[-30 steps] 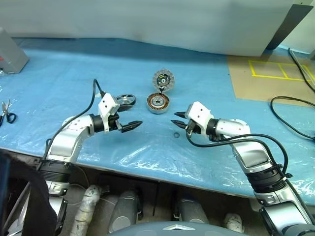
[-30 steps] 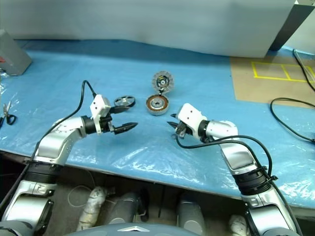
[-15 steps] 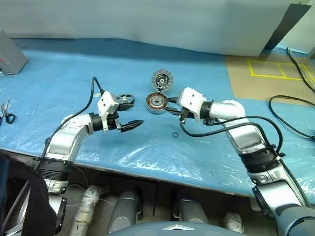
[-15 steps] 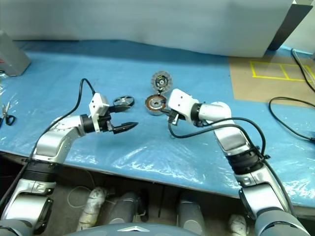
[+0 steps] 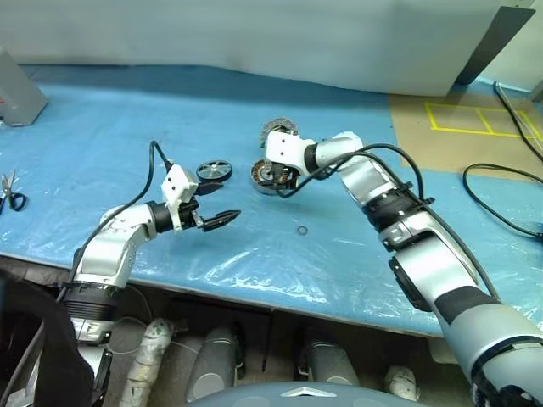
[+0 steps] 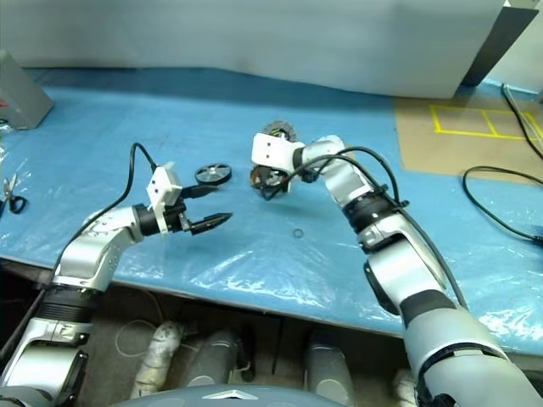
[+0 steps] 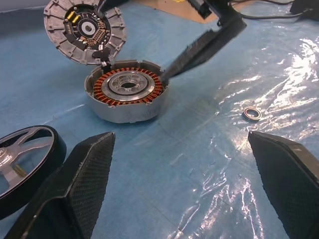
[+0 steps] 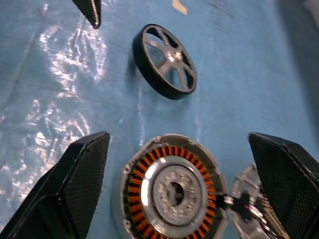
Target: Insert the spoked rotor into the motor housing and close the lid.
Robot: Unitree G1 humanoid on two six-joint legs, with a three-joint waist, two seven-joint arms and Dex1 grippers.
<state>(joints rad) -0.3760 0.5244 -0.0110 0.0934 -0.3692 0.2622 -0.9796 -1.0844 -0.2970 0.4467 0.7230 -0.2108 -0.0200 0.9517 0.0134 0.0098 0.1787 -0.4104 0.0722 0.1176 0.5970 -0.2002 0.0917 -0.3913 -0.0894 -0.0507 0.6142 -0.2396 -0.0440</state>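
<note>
A: While the small flat black spoked rotor (image 8: 165, 60) lies flat on the blue plastic-covered table (image 5: 102, 127), where does it sit among the rest?

B: Just to the left of the round silver motor housing (image 7: 125, 96), with a strip of bare sheet between them. Its pale spokes and hub face up, and nothing touches it.

A: And the housing?

B: It stands upright on the sheet, its ring of copper-coloured windings around a dark centre open to view. The ribbed silver-grey lid (image 7: 83, 29) is tilted up at its far edge, dark inner face showing, joined to the housing by short wires.

A: What about the right gripper (image 8: 179, 184)?

B: It hangs above the housing, pointing down and to the left. Its two black fingers are spread wide, one on each side of the cup in the wrist view, and they grasp nothing. I cannot tell whether a fingertip touches the housing's rim.

A: The left gripper (image 5: 214, 214)?

B: It hovers over the table, nearer the front edge than the rotor and well apart from the housing, pointing right. Its fingers are also spread wide and empty.

A: Anything else?

B: A small metal ring (image 5: 302, 230) lies alone on the sheet to the right of the left gripper. Scissors (image 5: 10, 193) rest at the far left, a grey box (image 5: 19, 91) beyond them, and black cables (image 5: 501, 182) trail over the right side.
</note>
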